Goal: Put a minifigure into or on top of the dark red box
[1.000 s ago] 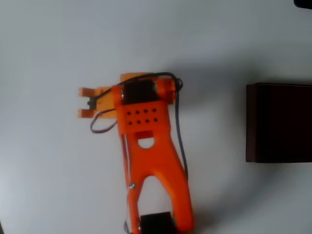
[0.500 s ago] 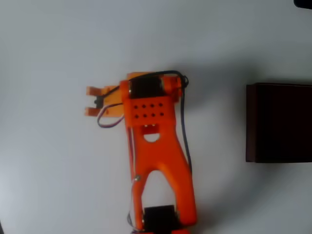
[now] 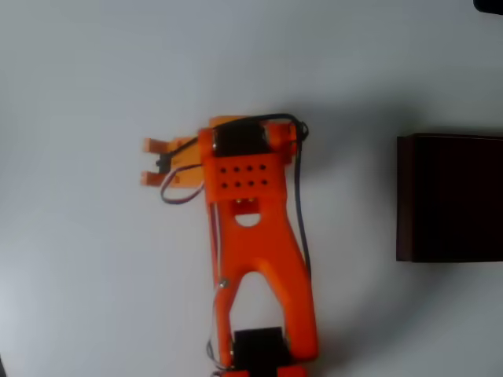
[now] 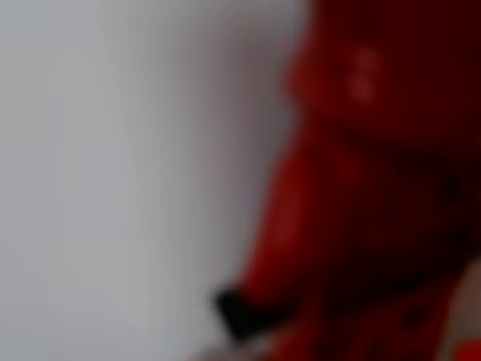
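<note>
A: Seen from overhead, what did the orange gripper (image 3: pixel 155 162) have between its fingers?

B: The two fingertips pointed down, hidden under the arm. Whether they truly clamped anything could not be told. The wrist view showed a blurred red shape, the gripper's own body, pressed close to the lens.

A: And beyond the gripper?

B: The orange arm (image 3: pixel 255 251) ran toward the lower edge over the white table (image 3: pixel 78 298). Well apart, off past the arm's far side at the right edge, stood the dark red box (image 3: pixel 449 198).
</note>
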Tool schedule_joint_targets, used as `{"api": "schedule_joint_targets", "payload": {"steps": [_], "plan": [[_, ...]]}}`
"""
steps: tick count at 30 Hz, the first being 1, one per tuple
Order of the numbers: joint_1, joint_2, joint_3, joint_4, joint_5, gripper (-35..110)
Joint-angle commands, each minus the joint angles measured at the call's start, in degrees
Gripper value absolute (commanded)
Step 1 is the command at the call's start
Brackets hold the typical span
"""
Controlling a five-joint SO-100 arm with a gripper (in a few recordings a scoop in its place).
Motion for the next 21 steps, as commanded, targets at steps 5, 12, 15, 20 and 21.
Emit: {"api": "schedule_joint_targets", "payload": {"steps": [5, 12, 15, 20, 21], "plan": [[-0.5, 0.9, 0.2, 0.7, 0.8, 15], [-1.3, 0.9, 1.3, 0.4, 1.3, 13], [-1.5, 0.9, 1.6, 0.3, 1.5, 13], [-1.8, 0.7, 2.3, -0.3, 1.7, 11], [-1.8, 0.5, 2.4, -0.4, 1.7, 10]]}}
